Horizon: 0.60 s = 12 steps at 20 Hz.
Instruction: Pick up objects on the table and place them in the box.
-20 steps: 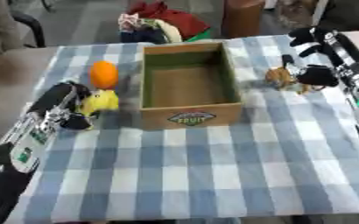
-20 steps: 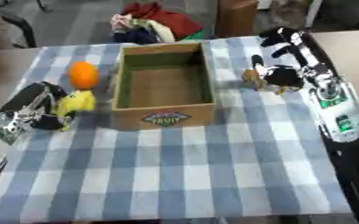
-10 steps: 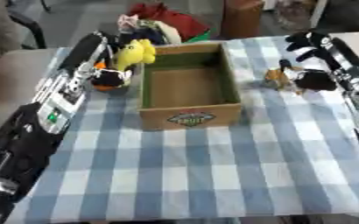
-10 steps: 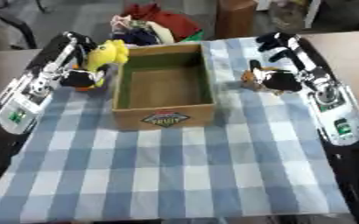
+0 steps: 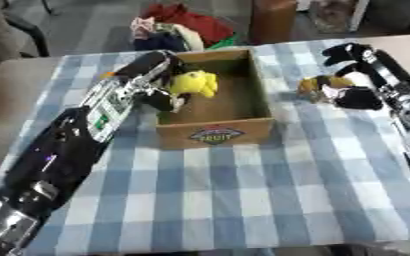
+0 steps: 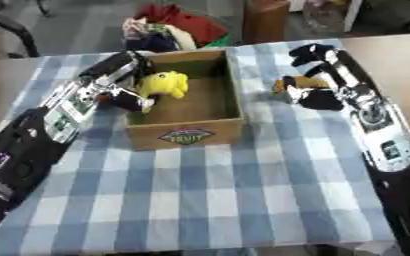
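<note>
In the left eye view, the left hand has its fingers curled round a yellow toy, holding it over the left side of the box. In the right eye view, the right hand lies right of the box beside a small brown object; whether its fingers grip cannot be told.

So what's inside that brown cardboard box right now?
The brown cardboard box shows a bare floor; the left hand holds a yellow soft toy over its left wall. That hand hides the far-left corner.
</note>
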Each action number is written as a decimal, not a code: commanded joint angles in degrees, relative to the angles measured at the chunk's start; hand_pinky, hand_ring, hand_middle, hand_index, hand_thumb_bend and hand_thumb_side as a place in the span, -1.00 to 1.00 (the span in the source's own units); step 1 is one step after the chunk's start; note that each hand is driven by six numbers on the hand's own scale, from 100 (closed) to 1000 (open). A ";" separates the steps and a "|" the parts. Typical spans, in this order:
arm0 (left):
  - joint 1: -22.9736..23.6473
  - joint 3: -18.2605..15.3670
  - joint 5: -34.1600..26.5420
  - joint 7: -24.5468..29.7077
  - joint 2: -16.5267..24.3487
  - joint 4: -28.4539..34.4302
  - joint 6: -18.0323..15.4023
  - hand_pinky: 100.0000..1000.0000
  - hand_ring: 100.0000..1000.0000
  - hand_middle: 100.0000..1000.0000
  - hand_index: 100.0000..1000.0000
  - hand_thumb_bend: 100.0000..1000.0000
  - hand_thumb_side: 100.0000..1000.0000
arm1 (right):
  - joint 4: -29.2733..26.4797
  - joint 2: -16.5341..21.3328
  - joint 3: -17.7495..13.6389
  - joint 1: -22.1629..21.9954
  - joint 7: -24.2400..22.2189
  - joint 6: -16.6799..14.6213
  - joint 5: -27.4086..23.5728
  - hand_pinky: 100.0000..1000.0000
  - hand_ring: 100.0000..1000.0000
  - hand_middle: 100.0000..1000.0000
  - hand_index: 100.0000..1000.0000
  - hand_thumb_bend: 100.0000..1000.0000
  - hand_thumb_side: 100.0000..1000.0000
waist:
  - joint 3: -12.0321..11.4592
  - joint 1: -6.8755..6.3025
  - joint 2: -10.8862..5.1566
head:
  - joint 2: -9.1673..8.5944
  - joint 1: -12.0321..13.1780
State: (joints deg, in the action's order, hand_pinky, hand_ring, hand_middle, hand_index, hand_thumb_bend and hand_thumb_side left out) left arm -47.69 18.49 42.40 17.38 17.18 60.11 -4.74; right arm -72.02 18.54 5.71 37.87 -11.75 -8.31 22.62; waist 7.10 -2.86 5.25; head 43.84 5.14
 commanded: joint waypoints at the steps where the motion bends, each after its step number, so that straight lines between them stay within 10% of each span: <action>1: -1.46 -1.21 1.63 1.57 0.77 0.54 -0.54 0.59 0.54 0.62 0.67 0.02 -0.77 | -0.62 0.62 -0.15 1.43 0.03 -0.02 0.27 0.25 0.54 0.18 0.54 -0.79 -1.00 | -0.01 0.07 -1.02 | 0.27 0.18; 4: -1.39 -1.39 1.79 1.50 0.79 0.68 -0.47 0.59 0.54 0.62 0.67 0.02 -0.77 | -0.65 0.62 -0.16 1.40 0.13 0.03 0.27 0.25 0.54 0.18 0.54 -0.79 -1.00 | -0.02 0.04 -1.03 | 0.27 0.20; 5: -1.61 -1.79 1.55 1.24 1.06 1.09 -0.21 0.60 0.55 0.67 0.69 0.17 -0.47 | -0.64 0.69 -0.29 1.31 0.22 0.09 0.25 0.25 0.54 0.18 0.54 -0.79 -1.00 | -0.33 0.14 -1.10 | 0.27 -0.16; 12: -0.29 -11.41 -1.88 -4.68 4.96 5.48 5.71 0.47 0.26 0.34 0.50 -0.27 -1.00 | -0.72 1.04 -0.57 1.10 0.54 0.18 0.09 0.25 0.54 0.18 0.54 -0.79 -1.00 | -1.05 0.19 -1.13 | 0.27 -0.88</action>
State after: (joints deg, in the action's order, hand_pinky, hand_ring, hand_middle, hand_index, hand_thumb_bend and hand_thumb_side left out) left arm -47.06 9.26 41.09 13.74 20.07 64.38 -0.12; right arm -72.02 18.41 5.64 37.84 -11.43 -8.12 22.62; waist 6.04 -2.87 5.08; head 43.84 4.38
